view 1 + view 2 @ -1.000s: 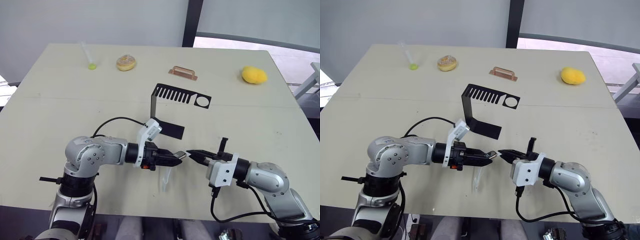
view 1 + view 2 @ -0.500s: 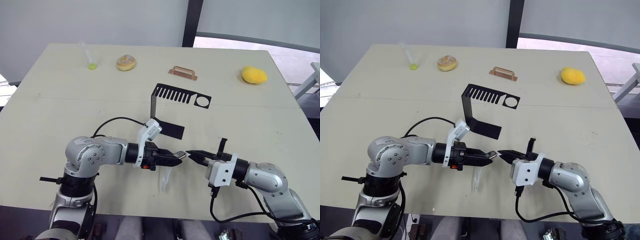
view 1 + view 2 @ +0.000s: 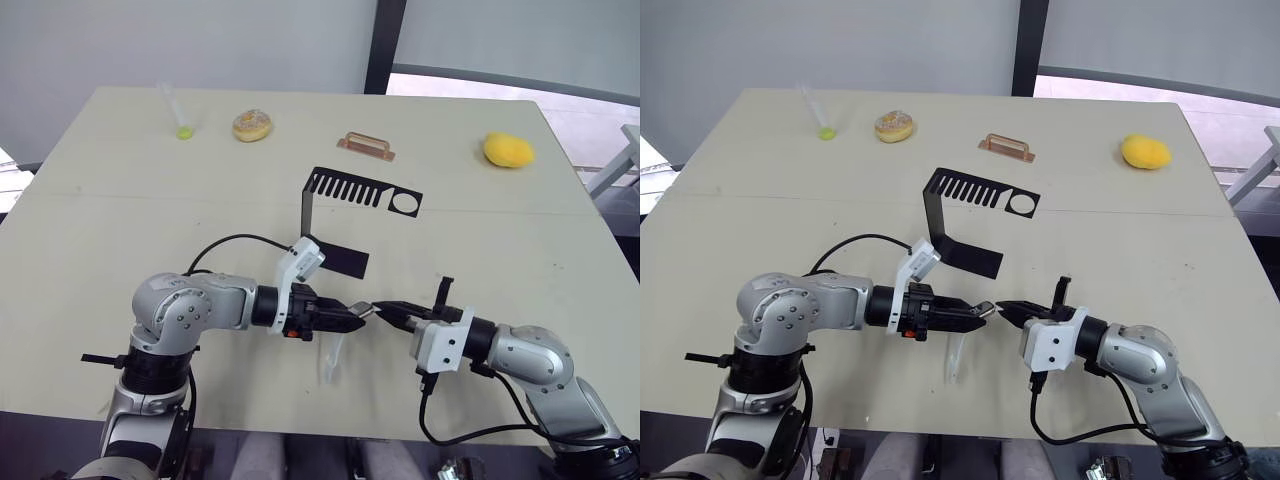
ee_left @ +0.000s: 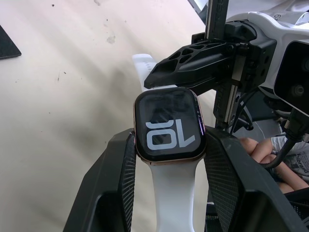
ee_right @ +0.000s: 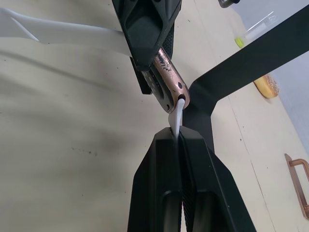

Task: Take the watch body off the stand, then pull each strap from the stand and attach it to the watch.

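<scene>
My left gripper [image 3: 352,314] is shut on the watch body [image 4: 169,125], a black rounded-square case with a coppery rim and white digits. One white strap [image 3: 333,358] is fixed to the case and hangs down toward the table; it also runs between my left fingers [image 4: 120,183]. My right gripper [image 3: 386,308] is shut on the other white strap [image 5: 176,115], its end meeting the free edge of the case [image 5: 166,79]. The two grippers meet tip to tip above the table's front. The black stand [image 3: 345,190] sits behind them with no straps on it.
Along the far side of the table [image 3: 100,220] lie a clear tube with a green tip [image 3: 180,115], a doughnut [image 3: 252,125], a copper handle bar [image 3: 366,146] and a yellow lump [image 3: 508,150]. The stand's flat foot [image 3: 345,260] lies just behind my left wrist.
My right gripper has stayed in place; both holds are unchanged.
</scene>
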Action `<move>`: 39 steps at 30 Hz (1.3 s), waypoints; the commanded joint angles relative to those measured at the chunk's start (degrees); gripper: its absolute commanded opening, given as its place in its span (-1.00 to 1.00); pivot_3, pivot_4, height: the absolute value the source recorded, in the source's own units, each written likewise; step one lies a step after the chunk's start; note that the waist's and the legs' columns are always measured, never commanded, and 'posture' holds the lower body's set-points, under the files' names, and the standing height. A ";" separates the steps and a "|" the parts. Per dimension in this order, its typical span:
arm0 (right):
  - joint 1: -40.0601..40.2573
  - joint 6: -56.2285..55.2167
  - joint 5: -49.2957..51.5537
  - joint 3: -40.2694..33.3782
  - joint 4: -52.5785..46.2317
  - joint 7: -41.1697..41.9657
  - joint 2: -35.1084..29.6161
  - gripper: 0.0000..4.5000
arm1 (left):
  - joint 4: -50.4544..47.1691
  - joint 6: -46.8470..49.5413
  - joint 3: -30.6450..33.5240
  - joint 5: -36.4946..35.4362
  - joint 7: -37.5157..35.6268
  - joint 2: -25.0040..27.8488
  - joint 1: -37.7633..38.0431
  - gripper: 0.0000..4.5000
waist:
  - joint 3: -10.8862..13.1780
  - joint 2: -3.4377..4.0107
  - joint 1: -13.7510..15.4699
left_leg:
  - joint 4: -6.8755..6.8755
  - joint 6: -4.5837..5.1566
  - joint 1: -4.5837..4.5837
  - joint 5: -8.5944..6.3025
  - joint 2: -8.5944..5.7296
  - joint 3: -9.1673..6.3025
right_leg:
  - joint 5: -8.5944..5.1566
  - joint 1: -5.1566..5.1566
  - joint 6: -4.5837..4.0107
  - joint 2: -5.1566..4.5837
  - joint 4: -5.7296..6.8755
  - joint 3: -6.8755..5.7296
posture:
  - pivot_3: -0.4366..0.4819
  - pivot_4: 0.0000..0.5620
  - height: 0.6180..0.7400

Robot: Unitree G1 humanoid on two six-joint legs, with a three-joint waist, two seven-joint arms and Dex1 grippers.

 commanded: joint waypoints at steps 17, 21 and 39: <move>-1.03 -2.52 -0.85 2.97 -3.35 -1.48 1.47 -1.00 | -1.33 -0.91 -3.48 1.15 -0.09 -1.99 -1.74 -0.30 | 0.00 0.00 -0.01 | 0.00 0.00 0.00 0.00 0.00 0.00 | 0.00 0.00 0.00 0.00 0.00 0.00 | -0.05 -0.47 1.00; -0.83 -2.56 -1.17 2.64 -3.14 -1.65 1.33 -1.00 | -1.55 -0.59 -3.34 0.88 -0.27 -1.80 -1.49 -0.30 | 0.00 0.00 0.01 | 0.00 0.00 0.00 0.00 0.00 0.00 | 0.00 0.00 0.00 0.00 0.00 0.00 | -0.05 -0.47 1.00; 14.84 2.98 20.92 -18.76 -8.56 -0.21 -4.83 0.97 | -0.11 -50.12 -2.66 16.51 -28.17 16.07 6.90 -0.30 | 0.00 0.01 -0.01 | -0.04 -0.01 0.00 -0.01 0.00 0.03 | 0.00 0.02 0.00 0.00 -0.04 0.00 | -0.05 -0.47 1.00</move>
